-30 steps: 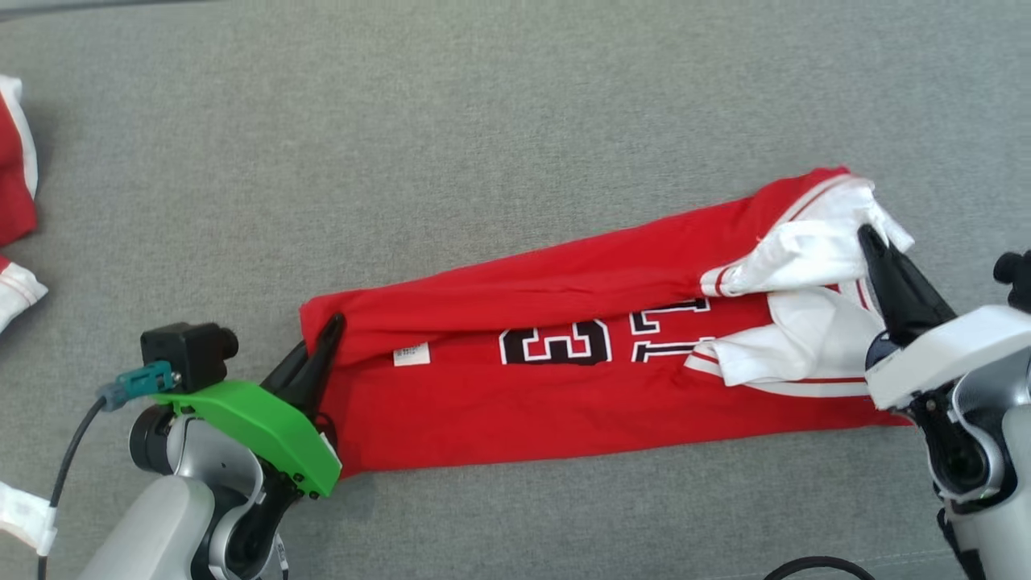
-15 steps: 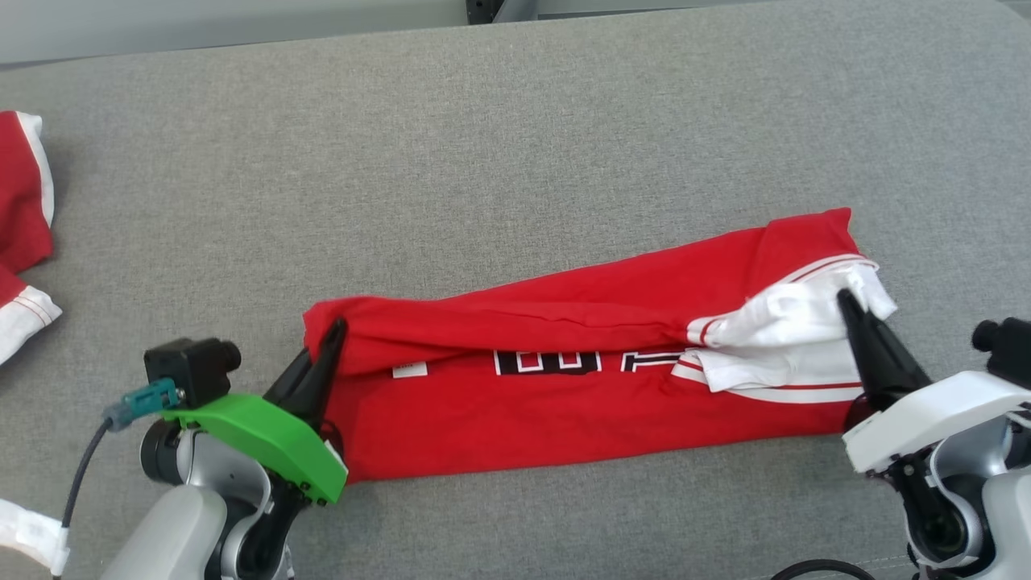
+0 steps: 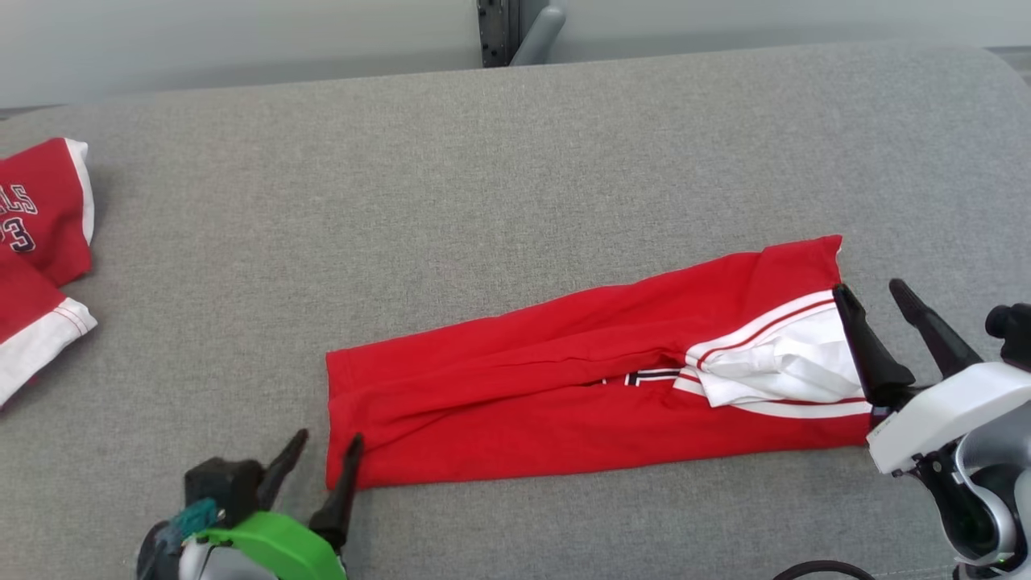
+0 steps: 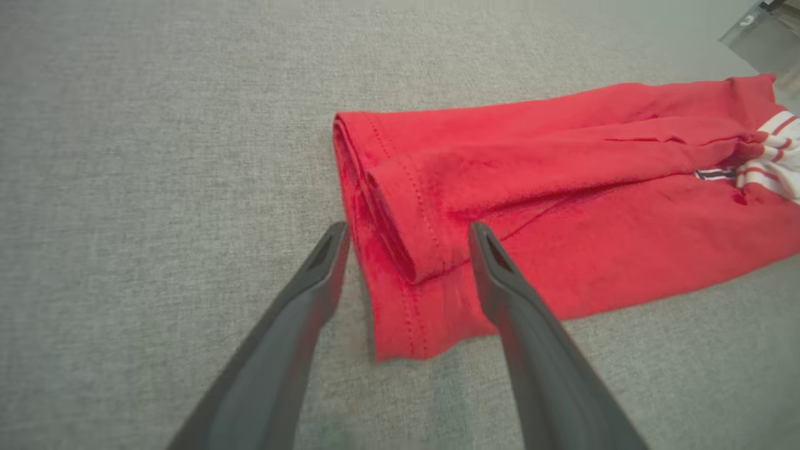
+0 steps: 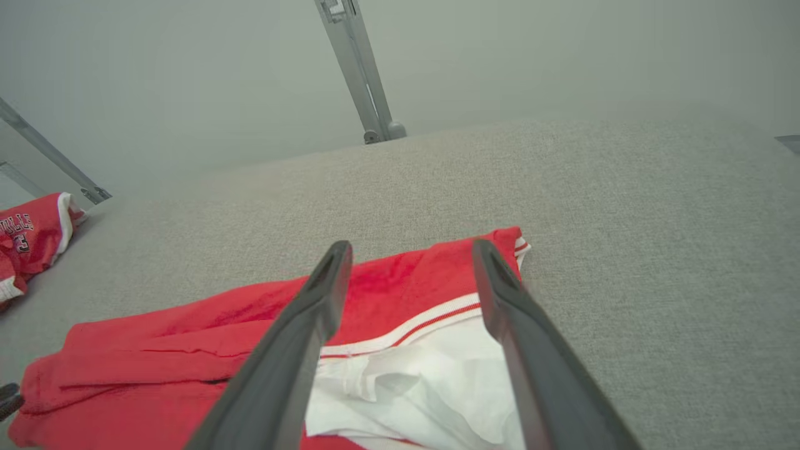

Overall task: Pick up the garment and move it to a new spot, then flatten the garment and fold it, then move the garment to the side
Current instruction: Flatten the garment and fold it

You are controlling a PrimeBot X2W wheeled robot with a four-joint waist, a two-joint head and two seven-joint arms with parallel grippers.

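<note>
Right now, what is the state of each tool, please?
Left tool: open, holding nothing, at one end of the folded red-and-white fabric garment.
Right tool: open, holding nothing.

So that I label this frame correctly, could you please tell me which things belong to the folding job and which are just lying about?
Job: folded red garment; left gripper, open at its hem end; right gripper, open at its white-trimmed end.
Lying about: second red jersey at the far left; metal post behind the table.

Garment (image 3: 564,403) of soft matt cloth; surface (image 3: 403,201) rough grey weave; post (image 5: 356,69) seemingly smooth metal.
</note>
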